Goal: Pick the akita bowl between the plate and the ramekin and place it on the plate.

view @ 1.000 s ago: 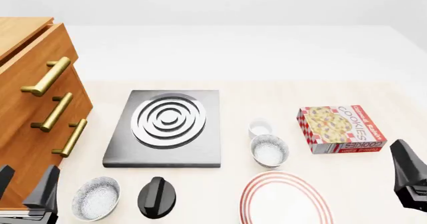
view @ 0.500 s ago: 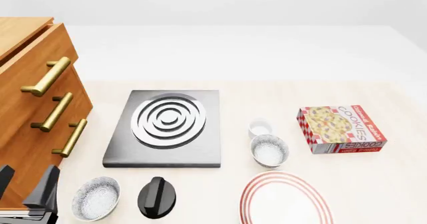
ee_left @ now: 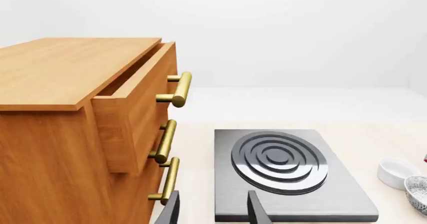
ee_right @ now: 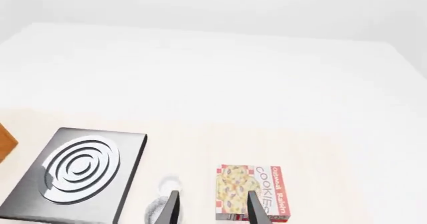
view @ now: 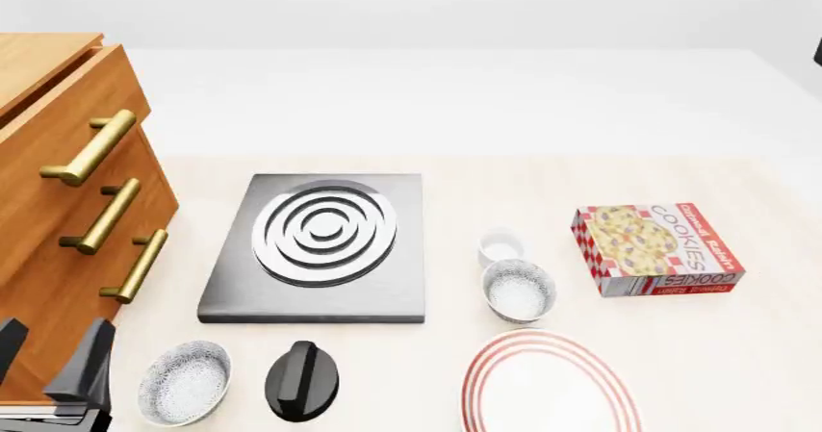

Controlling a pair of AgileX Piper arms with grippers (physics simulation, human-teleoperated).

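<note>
The speckled akita bowl (view: 518, 290) sits upright on the table between the small white ramekin (view: 500, 247) behind it and the red-ringed plate (view: 550, 384) at the front edge. Both grippers are far from it. My left gripper (view: 49, 351) stands open at the front left beside the cabinet, empty (ee_left: 213, 206). Only a dark sliver of the right arm (view: 818, 53) shows at the upper right edge. In the right wrist view my right gripper (ee_right: 212, 205) is open and empty, high above the table, with the bowl (ee_right: 156, 211) partly behind one finger.
A grey burner (view: 321, 244) lies left of the bowl. A cookies box (view: 655, 249) lies to its right. A second speckled bowl (view: 187, 382) and a black knob-like object (view: 304, 379) sit front left. A wooden drawer cabinet (view: 64, 191), top drawer ajar, fills the left.
The right gripper left the lower right of the front view and rose; only a sliver now shows at the upper right edge. The left gripper and the objects are unmoved.
</note>
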